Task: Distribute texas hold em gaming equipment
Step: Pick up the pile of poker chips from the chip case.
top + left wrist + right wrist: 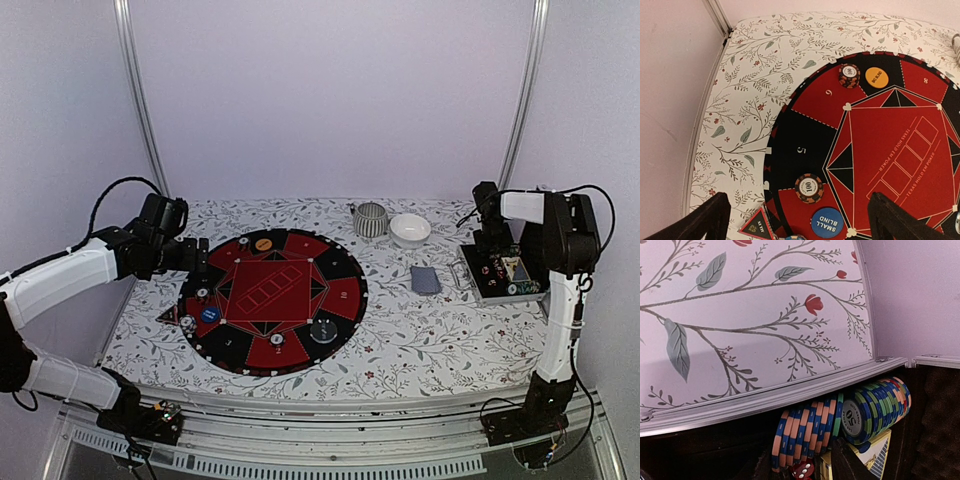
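Note:
My left gripper (800, 222) hangs open over the left side of the round red-and-black mat (900, 145). Below it lie a black-and-orange 100 chip (809, 188) and a blue small-blind disc (827, 222). Farther off lie another 100 chip stack (849, 75) and an orange disc (876, 77). My right gripper (805, 466) is down in the open case (505, 275) at the right. Its fingers (847, 462) press on both ends of a short row of orange-and-blue chips (805, 437). Blue-and-green 50 chips (875, 407) lie beside it. A grey-blue card deck (425, 279) lies on the cloth.
A ribbed grey cup (370, 219) and a white bowl (410, 229) stand behind the mat. A triangular black marker (758, 226) lies at the mat's left rim. A red die (802, 471) and a card box (875, 455) sit in the case. Metal rails edge the table.

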Controlling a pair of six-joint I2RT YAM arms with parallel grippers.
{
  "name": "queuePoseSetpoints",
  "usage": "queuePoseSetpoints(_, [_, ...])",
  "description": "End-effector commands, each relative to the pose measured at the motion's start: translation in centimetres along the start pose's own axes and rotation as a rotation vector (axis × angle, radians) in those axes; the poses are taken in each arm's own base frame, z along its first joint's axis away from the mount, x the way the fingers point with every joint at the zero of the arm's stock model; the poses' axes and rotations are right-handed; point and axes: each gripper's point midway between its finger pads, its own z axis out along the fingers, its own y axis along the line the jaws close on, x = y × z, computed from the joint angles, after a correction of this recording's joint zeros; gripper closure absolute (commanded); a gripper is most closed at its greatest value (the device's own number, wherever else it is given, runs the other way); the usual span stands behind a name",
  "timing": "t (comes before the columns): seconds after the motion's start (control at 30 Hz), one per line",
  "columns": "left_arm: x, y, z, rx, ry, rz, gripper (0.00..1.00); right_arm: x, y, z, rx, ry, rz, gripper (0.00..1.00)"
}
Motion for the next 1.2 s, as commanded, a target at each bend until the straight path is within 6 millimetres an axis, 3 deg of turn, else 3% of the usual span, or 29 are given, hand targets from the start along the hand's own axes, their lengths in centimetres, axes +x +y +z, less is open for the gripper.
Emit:
queuePoseSetpoints(0.0, [-0.4,0.2,0.1,0.001,-0.006,-0.004,0.02,0.9,-2.0,1.9,0.075,0.054,-0.023,0.59])
queuePoseSetpoints(0.47, [0.0,0.2,0.4,-0.003,0.006,0.005,0.02,0.7,-3.3,2.1,0.112,0.060,-0.017,0.56])
queuePoseSetpoints(0.7, [0.2,0.2,0.5,-0.004,0.011,0.005,0.02,0.4,-1.8,2.1,0.033,0.052,-0.017,0.58])
queuePoseSetpoints(0.9, [0.3,0.0,0.7,0.002,0.019,0.009,0.02,0.9,-3.2,1.9,0.155,0.073,-0.037,0.57])
queuePoseSetpoints(1.07, [0.4,-0.1,0.8,0.007,0.023,0.013,0.02,0.3,-3.3,1.3,0.160,0.053,-0.030,0.44])
queuePoseSetpoints(1.17, [0.5,-0.2,0.8,0.010,0.027,0.013,0.02,0.0,-2.9,1.2,0.153,0.041,-0.052,0.44])
